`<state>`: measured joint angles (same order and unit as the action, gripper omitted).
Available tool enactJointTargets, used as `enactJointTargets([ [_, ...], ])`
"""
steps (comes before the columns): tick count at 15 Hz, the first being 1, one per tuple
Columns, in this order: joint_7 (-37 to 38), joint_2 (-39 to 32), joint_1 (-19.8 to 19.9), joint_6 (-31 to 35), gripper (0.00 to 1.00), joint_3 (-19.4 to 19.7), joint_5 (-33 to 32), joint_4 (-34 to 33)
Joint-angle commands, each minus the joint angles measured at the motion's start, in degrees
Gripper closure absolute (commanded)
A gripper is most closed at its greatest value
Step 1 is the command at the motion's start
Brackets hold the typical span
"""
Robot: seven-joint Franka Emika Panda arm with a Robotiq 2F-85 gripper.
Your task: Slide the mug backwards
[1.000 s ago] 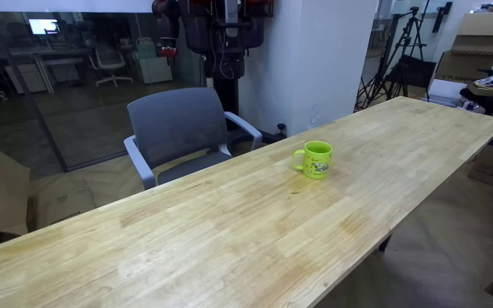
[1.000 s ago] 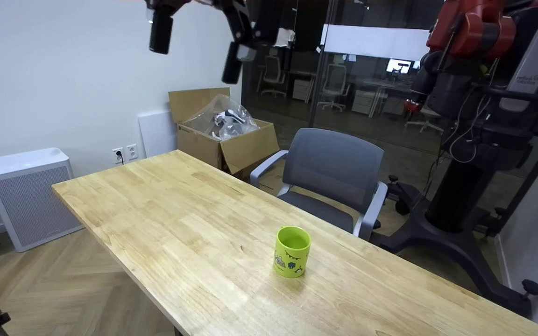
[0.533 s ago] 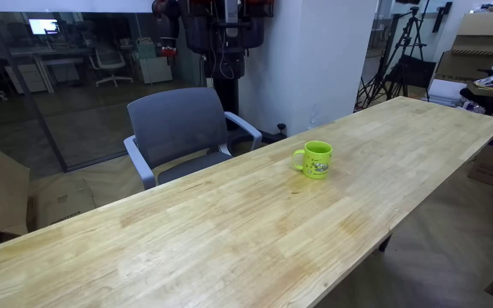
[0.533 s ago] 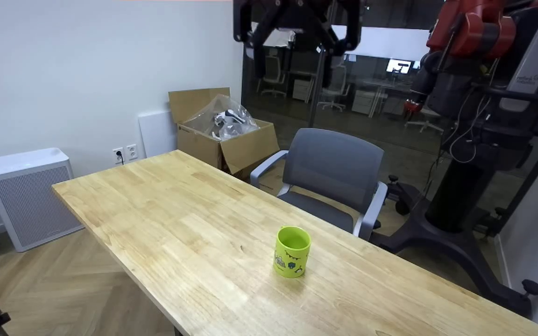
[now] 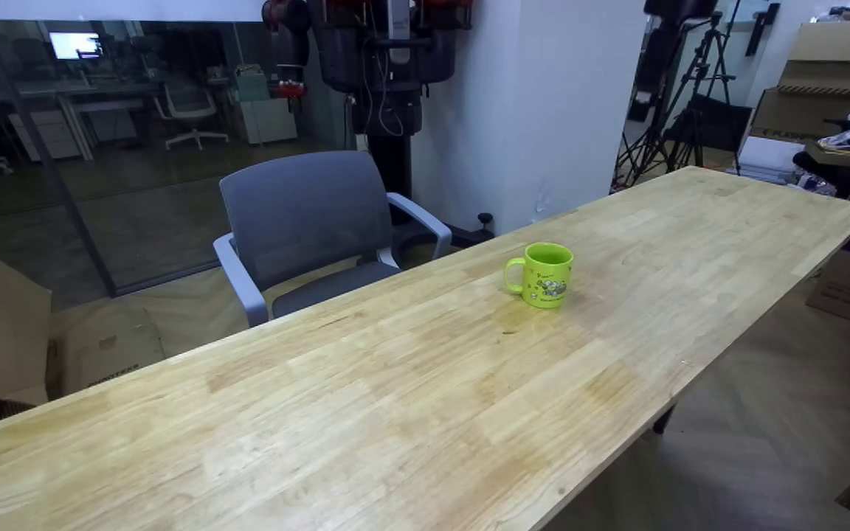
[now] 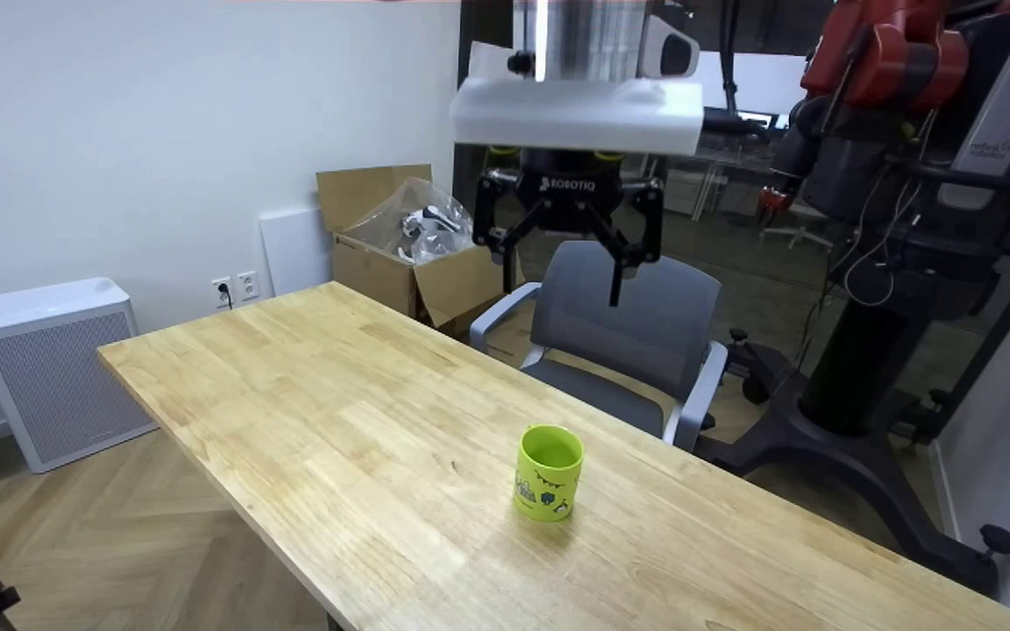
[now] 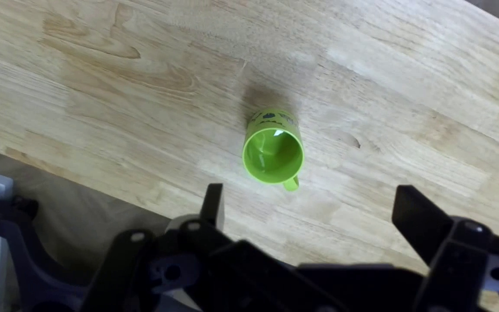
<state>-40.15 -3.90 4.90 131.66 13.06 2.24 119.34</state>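
We read ROBOTIQ on the end effector (image 6: 562,294); print on the upright mug (image 6: 549,478) is too small for us; under the mug lies the table (image 6: 365,438); higher than the mug, well apart, hang spread fingers (image 6: 617,282).

Grey mesh chair (image 5: 314,221) beside wooden table (image 5: 395,369), white wall (image 6: 172,131), herringbone floor (image 6: 145,535)

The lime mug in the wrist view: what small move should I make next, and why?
I'd probably lower the open gripper a little toward the mug. In an exterior view its fingertips hang well above the mug, and in the wrist view the mug stands upright on the table beyond the fingertips, untouched by them.
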Motion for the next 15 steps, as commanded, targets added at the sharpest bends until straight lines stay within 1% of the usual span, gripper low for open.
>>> enactJointTargets([
  [1, 0.2, -1.5, 2.2, 0.1, 0.00, -2.6, -0.4, -0.7],
  [3, 0.2, -3.1, 2.6, 0.1, 0.00, -3.2, -0.5, -1.8],
  [5, 0.0, -3.3, 2.8, 0.0, 0.00, -3.2, -0.5, -2.2],
  [7, 3.9, -4.4, 2.5, 1.7, 0.00, -3.2, -1.9, -2.9],
  [10, 3.2, -10.0, 2.8, 1.2, 0.00, -4.8, -0.7, -7.4],
  [12, 2.0, -14.3, 3.1, -1.1, 0.00, -6.5, 0.6, -10.8],
  [15, 1.7, -21.3, 3.4, -3.3, 0.00, -8.7, -0.5, -16.2],
])
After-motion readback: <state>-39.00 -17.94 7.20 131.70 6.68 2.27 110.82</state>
